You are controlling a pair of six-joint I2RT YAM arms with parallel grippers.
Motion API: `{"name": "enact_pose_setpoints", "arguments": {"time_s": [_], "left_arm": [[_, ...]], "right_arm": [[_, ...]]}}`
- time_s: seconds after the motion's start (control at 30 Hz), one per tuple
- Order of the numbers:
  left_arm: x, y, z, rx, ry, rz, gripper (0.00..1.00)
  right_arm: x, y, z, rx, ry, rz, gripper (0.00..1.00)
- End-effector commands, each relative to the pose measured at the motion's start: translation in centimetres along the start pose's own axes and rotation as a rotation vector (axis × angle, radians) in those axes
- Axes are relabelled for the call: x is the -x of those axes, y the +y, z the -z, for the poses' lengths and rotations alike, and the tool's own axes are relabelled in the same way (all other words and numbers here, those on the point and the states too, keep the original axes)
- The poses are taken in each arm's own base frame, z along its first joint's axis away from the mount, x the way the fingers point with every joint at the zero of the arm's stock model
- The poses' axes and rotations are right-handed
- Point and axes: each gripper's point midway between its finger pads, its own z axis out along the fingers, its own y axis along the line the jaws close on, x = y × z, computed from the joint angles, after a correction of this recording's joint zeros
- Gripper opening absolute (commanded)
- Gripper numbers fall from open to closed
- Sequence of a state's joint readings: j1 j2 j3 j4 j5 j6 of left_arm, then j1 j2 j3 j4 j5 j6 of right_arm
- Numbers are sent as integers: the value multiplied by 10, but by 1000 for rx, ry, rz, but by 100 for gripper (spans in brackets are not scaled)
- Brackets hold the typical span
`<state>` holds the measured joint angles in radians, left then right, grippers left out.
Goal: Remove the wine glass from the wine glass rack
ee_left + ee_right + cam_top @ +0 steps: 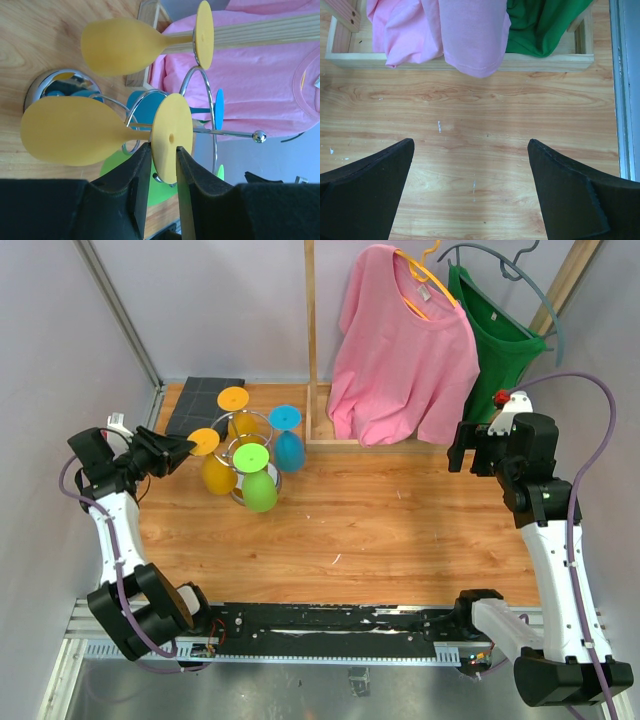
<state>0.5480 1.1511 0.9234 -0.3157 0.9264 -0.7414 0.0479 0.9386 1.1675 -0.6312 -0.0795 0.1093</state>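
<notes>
Yellow wine glass hangs upside down by its foot on the chrome wine glass rack

The left arm and right arm share one build: white links between bulky black joint housings, with a purple cable looping along each. A small red part caps the right wrist. The fingers are matte black wedges.

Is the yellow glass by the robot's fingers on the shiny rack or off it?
On it: the yellow glass hangs upside down, its stem resting in the rack wires.
</notes>
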Motion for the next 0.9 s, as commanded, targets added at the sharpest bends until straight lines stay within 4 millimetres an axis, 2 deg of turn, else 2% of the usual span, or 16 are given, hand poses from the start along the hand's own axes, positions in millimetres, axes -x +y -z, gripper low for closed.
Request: {"name": "enact_pose_setpoints", "arguments": {"time_s": [0.0, 0.27, 0.43, 0.67, 0.8, 0.87], "left_arm": [[5, 7, 0, 6, -13, -11, 31], [8, 11, 1, 10, -14, -8, 38], [10, 11, 1, 7, -11, -9, 37], [10, 10, 1, 0, -5, -6, 25], [9, 8, 1, -8, 2, -5, 14], [9, 6, 2, -15, 5, -5, 5]], "right_arm": [[-7, 6, 1, 20, 18, 0, 98], [-9, 6, 0, 21, 22, -10, 98], [-8, 7, 1, 23, 21, -16, 98], [-10, 8, 2, 26, 21, -25, 98], [-12, 8, 2, 29, 22, -31, 98], [-13, 9, 2, 31, 23, -32, 98]]}}
